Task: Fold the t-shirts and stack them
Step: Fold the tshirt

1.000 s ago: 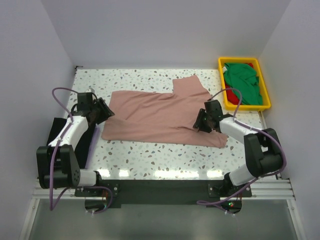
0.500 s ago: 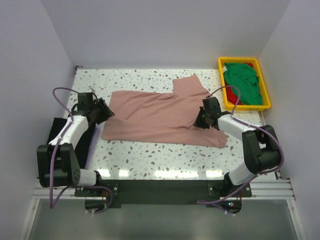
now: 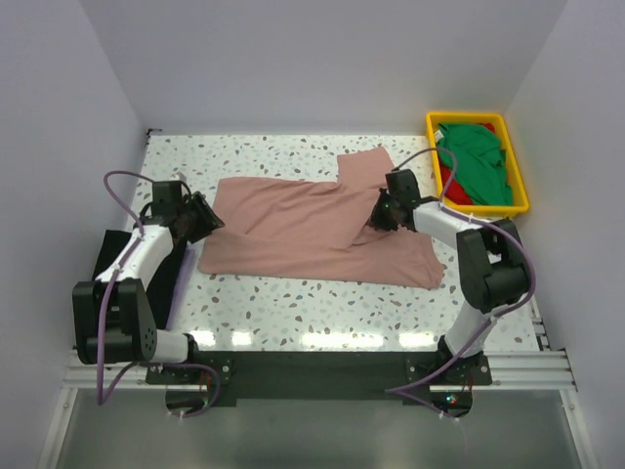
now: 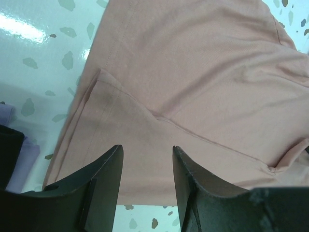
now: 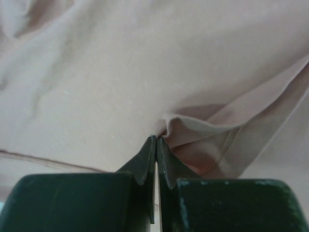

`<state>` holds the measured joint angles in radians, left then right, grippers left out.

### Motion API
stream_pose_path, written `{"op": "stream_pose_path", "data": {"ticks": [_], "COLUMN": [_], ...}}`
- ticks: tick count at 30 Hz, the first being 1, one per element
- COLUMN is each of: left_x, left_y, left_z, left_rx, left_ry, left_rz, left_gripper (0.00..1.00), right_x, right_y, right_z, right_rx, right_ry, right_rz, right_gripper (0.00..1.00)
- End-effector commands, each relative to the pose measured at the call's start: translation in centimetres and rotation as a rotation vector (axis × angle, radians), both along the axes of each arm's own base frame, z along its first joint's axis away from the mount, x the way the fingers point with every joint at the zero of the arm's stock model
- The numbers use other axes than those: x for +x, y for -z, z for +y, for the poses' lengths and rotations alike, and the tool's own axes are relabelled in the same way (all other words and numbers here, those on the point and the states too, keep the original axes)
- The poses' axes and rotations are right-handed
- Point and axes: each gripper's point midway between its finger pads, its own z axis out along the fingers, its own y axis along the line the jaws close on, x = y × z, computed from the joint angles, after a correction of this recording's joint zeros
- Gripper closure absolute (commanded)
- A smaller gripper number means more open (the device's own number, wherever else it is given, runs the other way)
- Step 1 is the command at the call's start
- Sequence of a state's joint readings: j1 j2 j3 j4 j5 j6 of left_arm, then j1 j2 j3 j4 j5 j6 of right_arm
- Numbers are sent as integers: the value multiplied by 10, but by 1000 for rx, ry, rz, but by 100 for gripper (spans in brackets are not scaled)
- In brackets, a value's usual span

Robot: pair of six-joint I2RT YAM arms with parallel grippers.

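My right gripper [image 5: 155,141] clamped tight on edge fold of pink t-shirt [image 3: 293,230]; shirt spread on table [image 3: 293,293]. My left gripper [image 4: 146,159] part open, empty, over shirt's left end. Carry fold low, edge straight.

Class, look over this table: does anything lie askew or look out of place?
The pink shirt lies skewed, one sleeve jutting toward the far edge, its right side bunched in the right gripper. A green shirt sits crumpled in the tray.
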<state>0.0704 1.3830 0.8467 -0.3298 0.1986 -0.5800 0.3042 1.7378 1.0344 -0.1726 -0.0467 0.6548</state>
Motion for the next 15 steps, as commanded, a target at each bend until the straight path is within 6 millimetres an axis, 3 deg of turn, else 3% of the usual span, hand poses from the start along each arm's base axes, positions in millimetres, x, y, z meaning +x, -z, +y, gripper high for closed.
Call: {"op": "stream_pose_path", "data": {"ticks": [1,3,11,14,15], "left_x": [17,17,17,16,16], "left_y": [-16,-14,-10,-8,-7], "left_z": [-2,-3,-3,-2,-2], "left_rx": [13,11,12,11,12], "left_ry": [42,43,47,45,42], "left_rz": [-72,-67,-57,-54,-49], "left_gripper": [50,50,50,50,50], "right_x": [28,36,47,51,53], "right_y": [-19,-23,-7,-9,-10], "right_z": [19,27,44,50,52], "right_rx": [26,23,-17,-3,1], "right_ry": [-38,-56,-104,-126,-130], "right_rz": [-73,-84,-67,-89,-98], "right_gripper": [100,100,98,92,85]}}
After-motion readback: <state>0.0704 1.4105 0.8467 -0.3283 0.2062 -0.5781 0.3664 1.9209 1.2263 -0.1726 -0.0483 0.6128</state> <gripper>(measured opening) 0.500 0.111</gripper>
